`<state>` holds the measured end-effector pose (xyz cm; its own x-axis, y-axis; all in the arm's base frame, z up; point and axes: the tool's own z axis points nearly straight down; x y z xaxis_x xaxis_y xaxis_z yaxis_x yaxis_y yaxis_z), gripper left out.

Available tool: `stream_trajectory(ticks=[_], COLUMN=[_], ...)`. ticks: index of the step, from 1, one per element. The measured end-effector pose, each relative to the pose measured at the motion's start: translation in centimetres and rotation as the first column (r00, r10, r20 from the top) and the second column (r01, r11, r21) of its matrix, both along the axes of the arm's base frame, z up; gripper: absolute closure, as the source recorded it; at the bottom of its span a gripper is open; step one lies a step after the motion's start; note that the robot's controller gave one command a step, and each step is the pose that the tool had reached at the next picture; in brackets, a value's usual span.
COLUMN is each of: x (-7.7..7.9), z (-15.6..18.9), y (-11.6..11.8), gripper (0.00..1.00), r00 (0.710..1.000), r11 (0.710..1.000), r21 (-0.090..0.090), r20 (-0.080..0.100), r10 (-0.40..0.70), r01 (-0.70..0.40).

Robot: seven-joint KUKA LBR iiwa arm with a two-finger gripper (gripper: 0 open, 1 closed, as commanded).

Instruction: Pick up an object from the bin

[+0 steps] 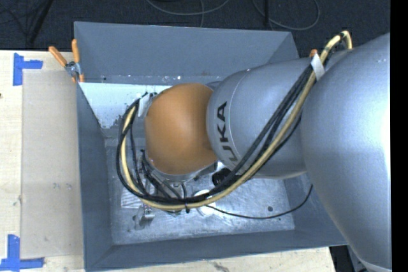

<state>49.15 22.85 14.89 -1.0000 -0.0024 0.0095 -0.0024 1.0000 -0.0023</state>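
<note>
My gripper: open or closed, I could not tell. Small grey piece lay just beside it, lower left.

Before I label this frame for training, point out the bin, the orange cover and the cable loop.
bin [95, 188]: camera view, left wall.
orange cover [178, 127]: camera view, dome's middle.
cable loop [121, 159]: camera view, left bend.

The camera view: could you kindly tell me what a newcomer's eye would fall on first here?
The big silver arm reaches in from the right across the grey bin, and the round orange cover on its wrist sits over the bin's middle. Black and yellow cables loop round the cover's left side, and a small grey thing lies near the bin's lower left corner.
</note>
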Motion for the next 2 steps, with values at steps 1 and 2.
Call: stream_trajectory(ticks=[1, 2], x=[0.2, 4.2], z=[0.4, -7.2], y=[-0.1, -2.2], gripper=[0.0, 1.0], r00=[1.0, 1.0], r11=[1.0, 1.0], r21=[0.002, 0.012], r20=[0.006, 0.02], r10=[-0.004, 0.023], r01=[0.004, -0.024])
